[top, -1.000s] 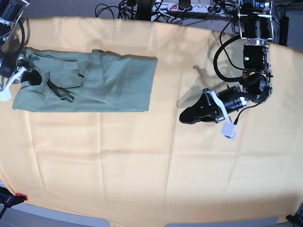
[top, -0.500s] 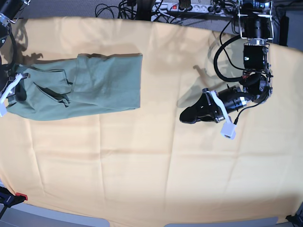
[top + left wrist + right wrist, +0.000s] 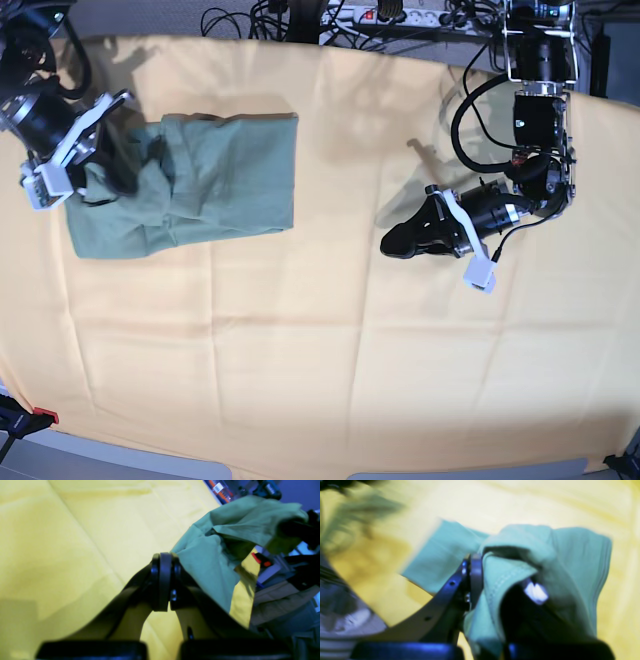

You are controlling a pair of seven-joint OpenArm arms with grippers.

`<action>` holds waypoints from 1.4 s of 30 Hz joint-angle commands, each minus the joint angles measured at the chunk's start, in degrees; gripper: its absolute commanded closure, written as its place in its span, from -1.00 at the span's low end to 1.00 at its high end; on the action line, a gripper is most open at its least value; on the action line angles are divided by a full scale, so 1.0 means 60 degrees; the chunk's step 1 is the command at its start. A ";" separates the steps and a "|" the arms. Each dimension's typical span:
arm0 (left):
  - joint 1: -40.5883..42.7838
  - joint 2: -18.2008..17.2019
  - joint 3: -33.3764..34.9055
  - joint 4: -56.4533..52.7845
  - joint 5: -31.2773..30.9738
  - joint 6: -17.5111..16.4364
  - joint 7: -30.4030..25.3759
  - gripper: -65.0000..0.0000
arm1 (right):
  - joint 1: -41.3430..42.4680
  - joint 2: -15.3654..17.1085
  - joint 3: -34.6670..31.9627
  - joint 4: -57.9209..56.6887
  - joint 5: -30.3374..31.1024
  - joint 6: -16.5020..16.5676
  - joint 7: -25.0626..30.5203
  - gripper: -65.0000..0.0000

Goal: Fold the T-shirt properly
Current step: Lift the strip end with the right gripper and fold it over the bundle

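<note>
T-shirt (image 3: 200,180), lying rumpled at the yellow cloth's (image 3: 320,350) far left, looks limp and light, best pinched at hems; the right gripper (image 3: 75,165) seemingly clamps its bunched edge, the left gripper (image 3: 400,240) is closed, empty.

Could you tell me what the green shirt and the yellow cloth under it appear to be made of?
The shirt looks like soft matte knit fabric: it drapes and bunches limply, and the right wrist view shows a stitched hem. The yellow cloth looks like a thin matte woven sheet, with shallow fold creases; its fibre cannot be told.
</note>
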 commanded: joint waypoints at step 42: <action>0.0113 -0.0612 -0.0018 0.0157 -0.0525 -0.0082 -0.0076 1.00 | 0.1228 -0.0790 -0.6685 0.0080 -0.4688 0.0119 0.2827 -0.14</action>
